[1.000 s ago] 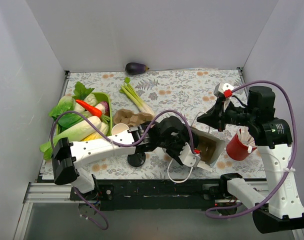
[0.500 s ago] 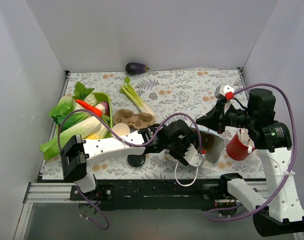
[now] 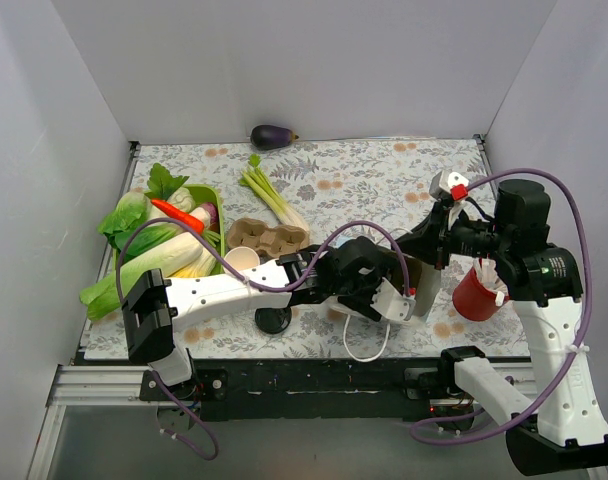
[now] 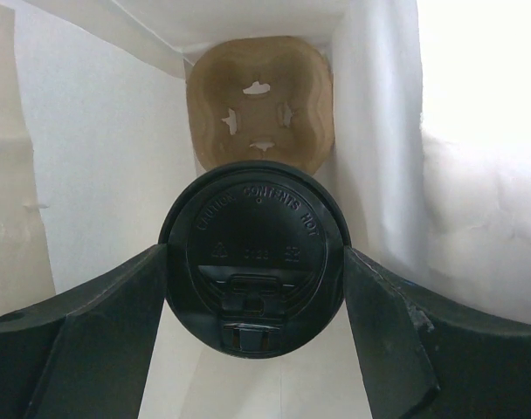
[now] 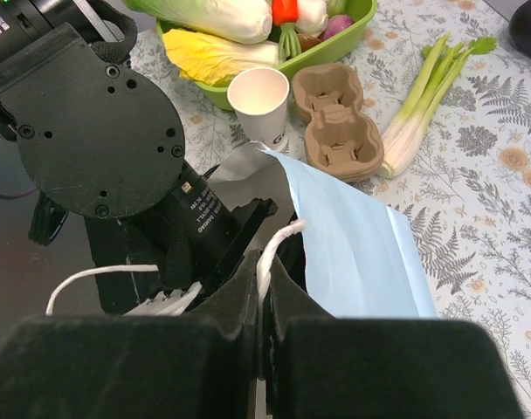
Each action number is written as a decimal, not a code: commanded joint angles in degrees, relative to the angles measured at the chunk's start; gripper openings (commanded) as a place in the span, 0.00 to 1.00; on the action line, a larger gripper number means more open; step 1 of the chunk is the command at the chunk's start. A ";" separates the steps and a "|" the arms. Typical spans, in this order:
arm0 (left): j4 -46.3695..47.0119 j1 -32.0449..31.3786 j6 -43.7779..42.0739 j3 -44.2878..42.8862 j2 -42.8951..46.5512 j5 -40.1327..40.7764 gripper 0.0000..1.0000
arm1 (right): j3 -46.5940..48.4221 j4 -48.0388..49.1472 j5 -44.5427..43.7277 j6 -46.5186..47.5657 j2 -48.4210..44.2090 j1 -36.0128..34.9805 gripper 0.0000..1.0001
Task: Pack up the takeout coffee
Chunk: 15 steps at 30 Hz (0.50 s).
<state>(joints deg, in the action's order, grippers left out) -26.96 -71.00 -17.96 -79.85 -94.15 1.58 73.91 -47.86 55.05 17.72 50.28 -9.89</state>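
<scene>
Both pincers are gripping: the left pincer (image 4: 255, 272) the light, crushable takeout coffee (image 4: 252, 234) at its stiffer top, the right pincer (image 5: 264, 298) a bag handle (image 5: 279, 239).

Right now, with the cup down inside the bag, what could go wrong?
1. The takeout coffee in the left pincer looks off-centre from the carrier slots below; released here, it may tip.
2. The right pincer holds the bag only by its thin cord handle; a slip could collapse the mouth.
3. Bag walls crowd the left fingers; withdrawing may drag the bag.
</scene>
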 commanded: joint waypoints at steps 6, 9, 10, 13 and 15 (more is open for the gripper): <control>-0.72 0.51 4.24 0.40 1.52 3.51 0.00 | -0.08 2.15 1.64 -2.24 0.25 -0.39 0.01; -0.99 1.04 6.52 -0.56 1.25 3.25 0.00 | 0.80 -0.30 0.07 -1.03 1.22 -0.39 0.33; -0.99 1.22 6.88 -0.74 1.25 3.08 0.00 | 1.41 -1.44 -0.46 -0.06 1.66 -0.39 0.39; -0.99 1.92 9.07 -0.65 1.60 2.55 0.00 | 2.64 -8.38 -3.36 6.79 2.62 -0.31 0.58; -0.64 2.45 10.39 -0.22 2.30 1.93 0.00 | 3.61 -12.15 -5.55 9.78 3.15 -0.39 0.64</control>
<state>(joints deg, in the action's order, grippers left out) -27.38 -69.78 -11.57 -79.66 -94.15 3.77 73.87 -51.96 53.28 20.16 52.71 -9.89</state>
